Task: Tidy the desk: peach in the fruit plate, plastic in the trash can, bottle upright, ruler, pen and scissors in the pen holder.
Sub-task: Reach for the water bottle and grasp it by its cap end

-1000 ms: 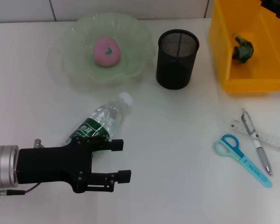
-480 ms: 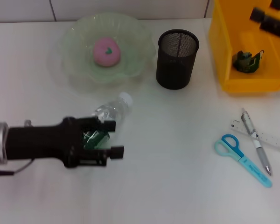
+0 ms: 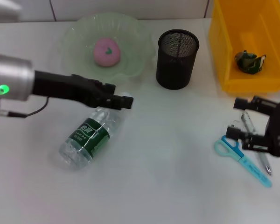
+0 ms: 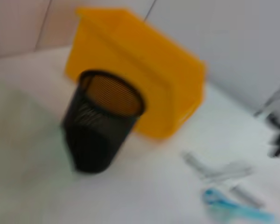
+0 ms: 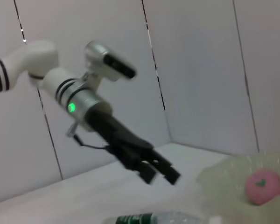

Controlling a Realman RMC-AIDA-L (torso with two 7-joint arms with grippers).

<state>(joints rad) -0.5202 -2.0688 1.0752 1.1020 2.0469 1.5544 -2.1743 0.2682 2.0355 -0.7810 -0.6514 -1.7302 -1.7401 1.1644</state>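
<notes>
The clear bottle [image 3: 88, 136] with a green label lies on its side. My left gripper [image 3: 119, 97] hovers open over its cap end, which it hides; it also shows in the right wrist view [image 5: 161, 173], jaws apart and empty. My right gripper [image 3: 237, 117] is open, well above the pen [image 3: 246, 122] and the blue scissors [image 3: 245, 158]. It hides most of the ruler. The pink peach [image 3: 106, 51] sits in the green plate [image 3: 74, 42]. The black mesh pen holder [image 3: 177, 58] stands empty. The crumpled plastic [image 3: 248, 61] lies in the yellow bin [image 3: 252, 84].
The plate, the pen holder and the bin stand in a row at the back. The left wrist view shows the pen holder [image 4: 102, 121] in front of the bin [image 4: 144, 79].
My left gripper moved from the front of the table back over the bottle's neck, and the bottle stayed where it was. My right gripper came down from over the bin to well above the pen and scissors.
</notes>
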